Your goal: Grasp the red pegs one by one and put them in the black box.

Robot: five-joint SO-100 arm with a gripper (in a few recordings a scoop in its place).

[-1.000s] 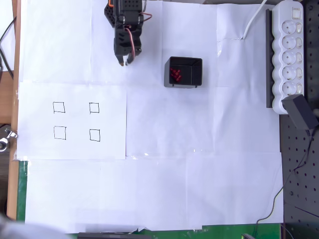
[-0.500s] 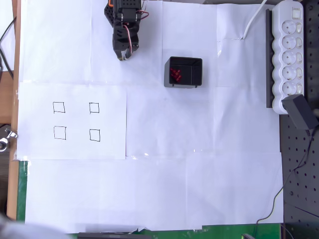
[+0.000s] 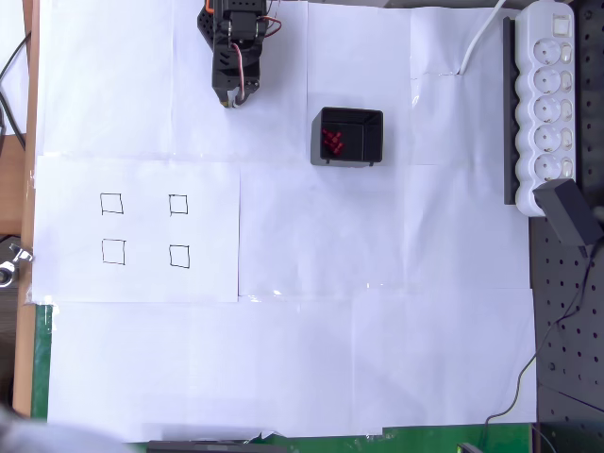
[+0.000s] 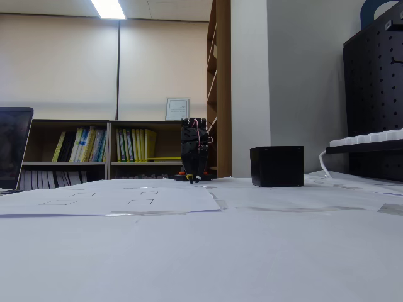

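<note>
Red pegs [image 3: 332, 142] lie clustered inside the black box [image 3: 347, 159] on the paper-covered surface [image 3: 377, 330]. The hand [image 3: 229, 100], nearly closed and empty, hangs left of it. The pegs look tiny, light and rigid; pinch across their sides.

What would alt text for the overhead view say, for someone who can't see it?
Red pegs lie inside a black box on a paper-covered table. The arm's gripper is folded back at the top edge, left of the box, and four drawn squares at left stand empty.
</note>
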